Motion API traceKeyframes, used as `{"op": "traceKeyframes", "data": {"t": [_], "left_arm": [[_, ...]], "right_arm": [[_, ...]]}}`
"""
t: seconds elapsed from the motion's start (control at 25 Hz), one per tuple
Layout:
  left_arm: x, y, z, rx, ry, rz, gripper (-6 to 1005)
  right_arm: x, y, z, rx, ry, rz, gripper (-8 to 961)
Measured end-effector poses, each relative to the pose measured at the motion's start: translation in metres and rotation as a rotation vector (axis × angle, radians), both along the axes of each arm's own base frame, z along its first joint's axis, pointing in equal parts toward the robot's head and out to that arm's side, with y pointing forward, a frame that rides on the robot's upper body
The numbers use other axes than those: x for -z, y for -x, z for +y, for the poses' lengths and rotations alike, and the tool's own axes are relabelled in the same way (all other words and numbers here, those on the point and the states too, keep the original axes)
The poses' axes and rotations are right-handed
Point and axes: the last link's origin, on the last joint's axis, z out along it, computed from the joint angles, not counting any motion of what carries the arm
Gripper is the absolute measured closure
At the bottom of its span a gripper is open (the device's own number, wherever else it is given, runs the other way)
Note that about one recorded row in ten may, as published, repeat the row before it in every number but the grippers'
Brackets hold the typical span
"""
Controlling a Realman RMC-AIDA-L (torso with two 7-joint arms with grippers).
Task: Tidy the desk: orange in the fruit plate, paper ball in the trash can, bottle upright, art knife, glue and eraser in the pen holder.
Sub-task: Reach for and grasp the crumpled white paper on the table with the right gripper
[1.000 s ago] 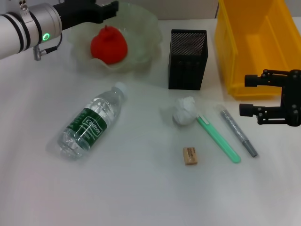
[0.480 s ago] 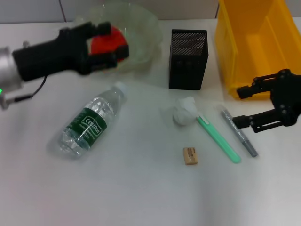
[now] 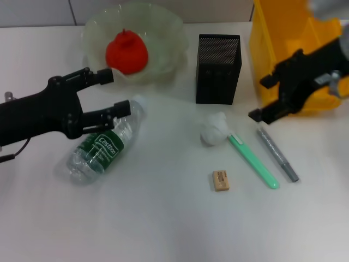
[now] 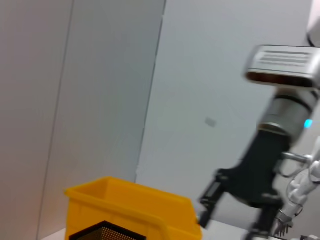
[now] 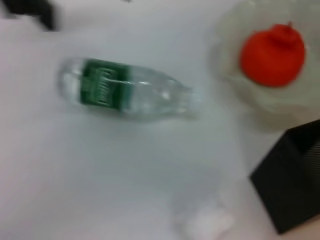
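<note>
The orange [image 3: 126,52] lies in the glass fruit plate [image 3: 166,24] at the back left. A clear bottle [image 3: 101,147] with a green label lies on its side. My left gripper [image 3: 118,91] is open high above its neck end. The paper ball [image 3: 214,129], green art knife [image 3: 253,162], grey glue [image 3: 277,154] and eraser [image 3: 220,180] lie on the desk in front of the black mesh pen holder [image 3: 218,68]. My right gripper [image 3: 259,99] hangs open and empty by the yellow trash can [image 3: 289,33], behind the glue. The right wrist view shows the bottle [image 5: 125,90] and orange [image 5: 272,55].
The pen holder stands between the fruit plate and the yellow trash can, with narrow gaps on both sides. In the left wrist view, the right arm [image 4: 260,165] reaches down to the right of the trash can [image 4: 135,210]. White desk surface stretches in front of the eraser and bottle.
My left gripper has swung from the fruit plate up and over to high above the bottle's neck. My right gripper has moved a little from beside the glue toward the trash can's front.
</note>
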Motion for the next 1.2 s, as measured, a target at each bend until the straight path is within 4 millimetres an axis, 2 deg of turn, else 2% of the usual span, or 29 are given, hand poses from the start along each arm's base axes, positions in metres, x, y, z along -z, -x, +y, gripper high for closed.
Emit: {"op": "traceKeyframes", "data": {"t": [0.24, 0.52, 0.8, 1.2], "left_arm": [[-0.002, 0.006, -0.009, 0.008, -0.011, -0.002, 149], [-0.002, 0.006, -0.01, 0.008, -0.016, -0.017, 150], [-0.001, 0.005, -0.01, 0.005, -0.012, -0.023, 152], [0.0, 0.006, -0.009, 0.001, -0.013, -0.022, 154]], "right_arm": [[0.042, 0.021, 0.018, 0.019, -0.001, -0.106, 183], [0.084, 0.018, 0.04, 0.074, 0.008, -0.136, 182], [0.105, 0.01, 0.048, 0.124, 0.038, -0.161, 183], [0.127, 0.005, 0.041, 0.135, 0.083, -0.2, 182]]}}
